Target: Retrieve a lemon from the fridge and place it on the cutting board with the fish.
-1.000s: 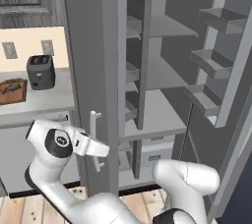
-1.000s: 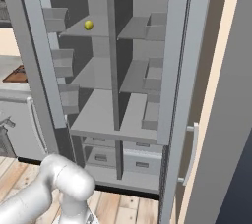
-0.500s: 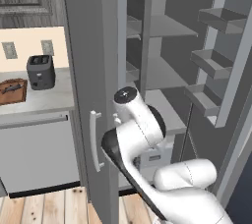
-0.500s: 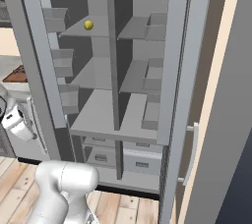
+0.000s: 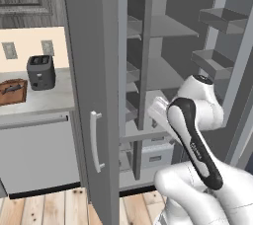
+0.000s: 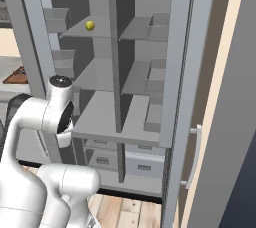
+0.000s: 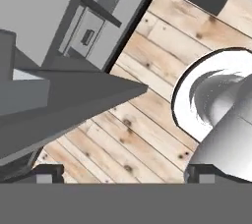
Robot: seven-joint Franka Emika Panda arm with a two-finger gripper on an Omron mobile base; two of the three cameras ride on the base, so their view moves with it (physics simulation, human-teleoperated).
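Lemon (image 6: 90, 25) sits near the front edge of the open fridge's (image 6: 120, 72) top left shelf — the gripper (image 7: 123, 176), jaws spread wide and holding nothing, points down at the wooden floor (image 7: 147, 134).

The fridge (image 6: 145, 97) stands open in front of me, both doors swung out to either side. The lemon (image 6: 90, 25) sits on an upper shelf in the left half, left of the centre divider, near the shelf's front. Drawers (image 6: 142, 164) lie at the bottom, below the shelves. Bins line the inside of each door. To the fridge's left runs the table (image 5: 34, 108), and on it the board (image 5: 12, 92) lies left of the toaster (image 5: 41, 72), just beside it; the fish (image 5: 13, 89) lies on the board. My gripper (image 7: 123, 176) points down over the floor (image 7: 147, 120) before the fridge, jaws spread wide, with the drawers up and left in the hand view.
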